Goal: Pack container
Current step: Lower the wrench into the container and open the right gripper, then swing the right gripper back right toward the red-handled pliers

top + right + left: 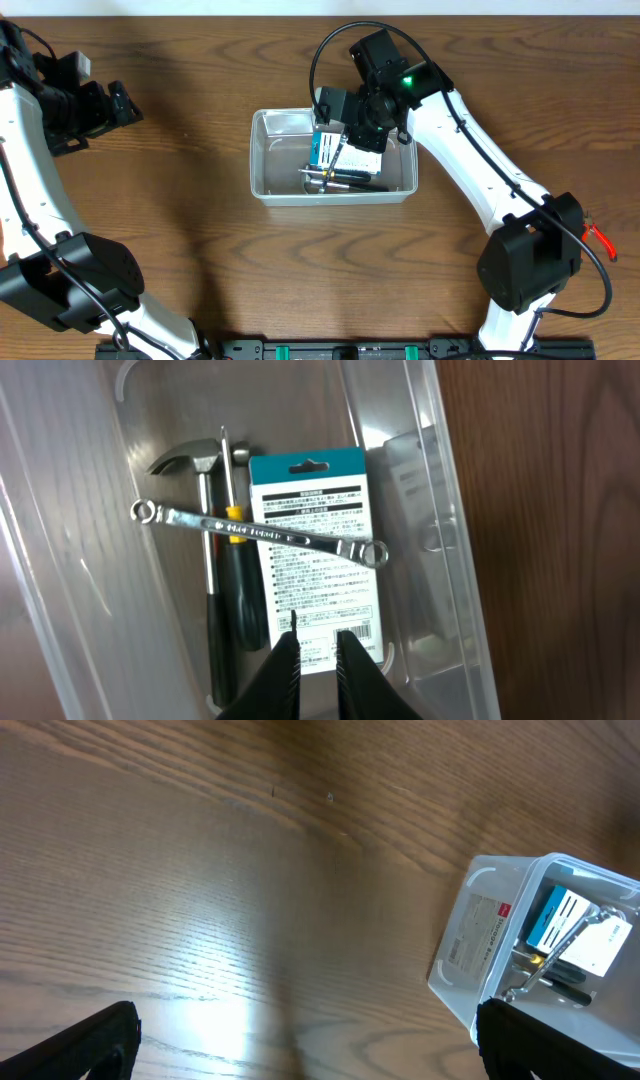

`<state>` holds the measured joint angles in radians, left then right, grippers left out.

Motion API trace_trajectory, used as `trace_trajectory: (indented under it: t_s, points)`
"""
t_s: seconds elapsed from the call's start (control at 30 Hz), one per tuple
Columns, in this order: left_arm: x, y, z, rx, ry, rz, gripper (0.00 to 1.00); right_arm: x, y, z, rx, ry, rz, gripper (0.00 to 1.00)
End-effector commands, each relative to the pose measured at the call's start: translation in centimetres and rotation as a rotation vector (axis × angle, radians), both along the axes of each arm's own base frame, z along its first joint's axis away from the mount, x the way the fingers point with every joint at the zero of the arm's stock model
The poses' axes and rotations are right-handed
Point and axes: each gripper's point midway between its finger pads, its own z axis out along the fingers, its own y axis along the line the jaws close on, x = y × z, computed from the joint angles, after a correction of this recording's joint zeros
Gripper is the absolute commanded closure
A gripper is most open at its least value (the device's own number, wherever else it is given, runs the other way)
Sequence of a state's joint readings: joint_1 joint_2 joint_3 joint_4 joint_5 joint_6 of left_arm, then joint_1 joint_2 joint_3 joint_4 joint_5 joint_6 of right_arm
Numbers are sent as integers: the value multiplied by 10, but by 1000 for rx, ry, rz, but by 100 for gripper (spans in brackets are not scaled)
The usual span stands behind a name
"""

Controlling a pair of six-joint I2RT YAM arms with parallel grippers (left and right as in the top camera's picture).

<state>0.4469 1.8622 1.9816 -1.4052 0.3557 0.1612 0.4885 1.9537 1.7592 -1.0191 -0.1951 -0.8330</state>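
The clear plastic container [262, 190] sits mid-table. It also shows in the left wrist view [470, 950] and the right wrist view [430, 440]. Inside lie a blue-and-white package [310, 580], a steel wrench [260, 532] across it, a hammer [190, 460] and a black-handled screwdriver [240, 600]. My right gripper [318, 645] hovers just above the package [325, 148]. Its fingers are a narrow gap apart with nothing between them. My left gripper [125, 103] is far left of the container, wide open and empty [305, 1040].
A red-handled item [598, 237] lies at the table's right edge behind the right arm's base. The right arm's black cable loops over the container's back rim [320, 50]. Bare wooden table [180, 230] lies between the left gripper and the container.
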Motion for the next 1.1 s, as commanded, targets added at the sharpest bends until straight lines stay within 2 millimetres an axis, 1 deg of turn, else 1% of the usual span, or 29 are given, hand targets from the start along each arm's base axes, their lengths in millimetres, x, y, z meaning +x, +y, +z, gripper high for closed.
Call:
trace_trajectory:
  t_s: [0.0,0.03,0.07,0.1,0.13,0.17,0.2,0.23,0.27,0.33,0.37,0.43,0.5,0.6,0.7,0.9,0.97,1.07]
  points:
    - [0,2,-4,4,12,-4,2,-2,7,2,12,8,23,83]
    - [0,2,-4,4,12,-4,2,-4,5,1,6,15,22,81]
    - [0,2,-4,4,12,-4,2,-3,3,0,-3,17,3,75]
    - [0,2,-4,4,12,-4,2,-2,0,0,-16,13,-19,62]
    - [0,2,-4,4,12,-4,2,2,-4,-1,-41,1,-45,43]
    - [0,2,-4,4,12,-4,2,6,-11,-2,-76,-18,-75,28]
    - [0,2,-4,4,12,-4,2,13,-22,-2,-131,-52,-118,15]
    - [0,2,-4,4,12,-4,2,19,-32,-2,-178,-82,-156,7]
    - [0,2,-4,4,12,-4,2,25,-42,-1,-227,-113,-193,1]
    - [0,2,-4,4,12,-4,2,36,-68,4,-345,-186,-291,1]
    - [0,2,-4,4,12,-4,2,39,-76,8,-381,-208,-326,1]
    - [0,2,-4,4,12,-4,2,39,-92,14,-438,-236,-398,1]
    - [0,1,-4,4,12,-5,2,34,-100,20,-448,-237,-459,1]
    - [0,2,-4,4,12,-4,2,23,-110,32,-413,-216,-579,1]
    - [0,2,-4,4,12,-4,2,11,-127,50,-378,-203,-698,1]
    - [0,2,-4,4,12,-4,2,-18,-170,99,-253,-190,-910,1]
    - [0,2,-4,4,12,-4,2,-30,-183,116,-189,-181,-965,1]
    - [0,2,-4,4,12,-4,2,-52,-208,142,-102,-185,-1075,1]
